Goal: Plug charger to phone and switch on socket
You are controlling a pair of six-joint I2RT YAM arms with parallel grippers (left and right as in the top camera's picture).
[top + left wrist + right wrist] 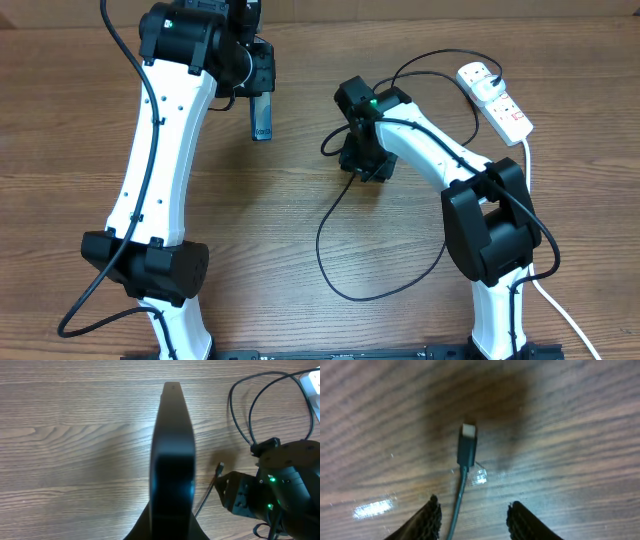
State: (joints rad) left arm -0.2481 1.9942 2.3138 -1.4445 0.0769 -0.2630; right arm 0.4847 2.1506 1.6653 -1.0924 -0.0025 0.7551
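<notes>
Brown wood-grain table (280,250) under black charger (466,450)

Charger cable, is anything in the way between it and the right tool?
Nothing visible is in the way. The thin black charger cable lies on the bare wooden table, running between the open fingers of the right tool, with its connector tip just ahead of them.
</notes>
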